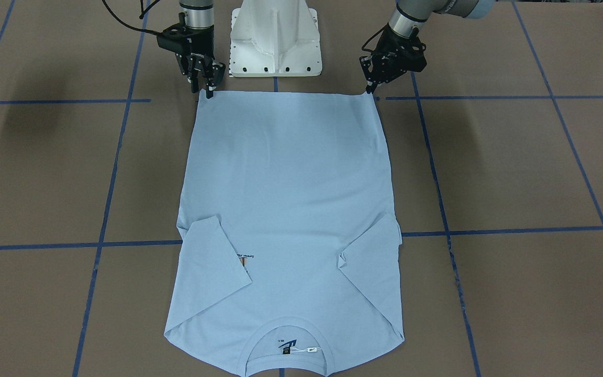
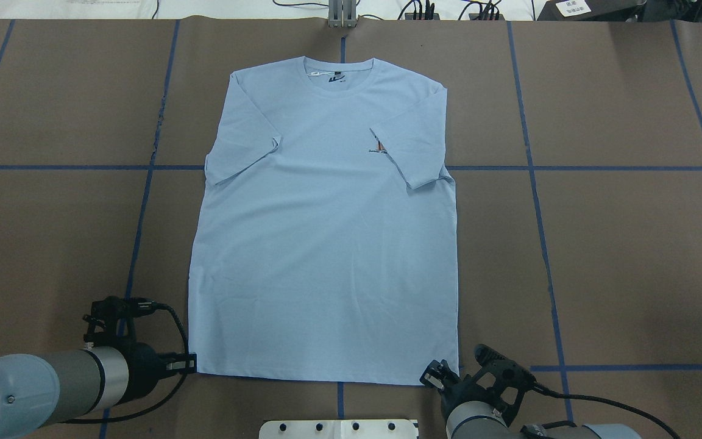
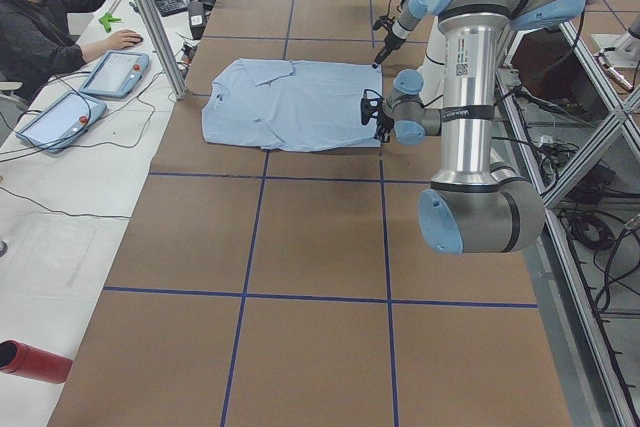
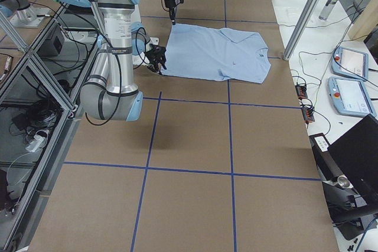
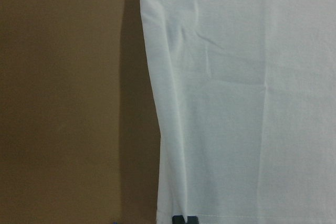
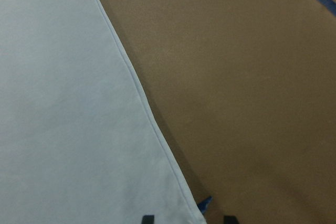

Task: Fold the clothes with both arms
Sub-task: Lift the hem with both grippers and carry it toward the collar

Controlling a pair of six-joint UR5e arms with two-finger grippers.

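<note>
The pale blue T-shirt (image 2: 326, 244) lies flat on the brown table, collar (image 2: 339, 73) at the far side. Both sleeves are folded inward, and the right one partly covers the chest print (image 2: 378, 146). My left gripper (image 2: 192, 364) sits at the hem's left corner. In the left wrist view its fingertips (image 5: 178, 220) are close together on the hem, shut on the cloth (image 5: 252, 103). My right gripper (image 1: 208, 90) is at the hem's right corner. Its tips stand apart in the right wrist view, one fingertip (image 6: 148, 218) over the shirt (image 6: 63, 119), the other over bare table.
The white pedestal base (image 1: 275, 42) stands just behind the hem, between the arms. Blue tape lines (image 2: 534, 183) cross the brown table. At the far side a person (image 3: 40, 17) sits at a white bench with tablets (image 3: 115, 72). Cables (image 2: 424, 9) line that edge.
</note>
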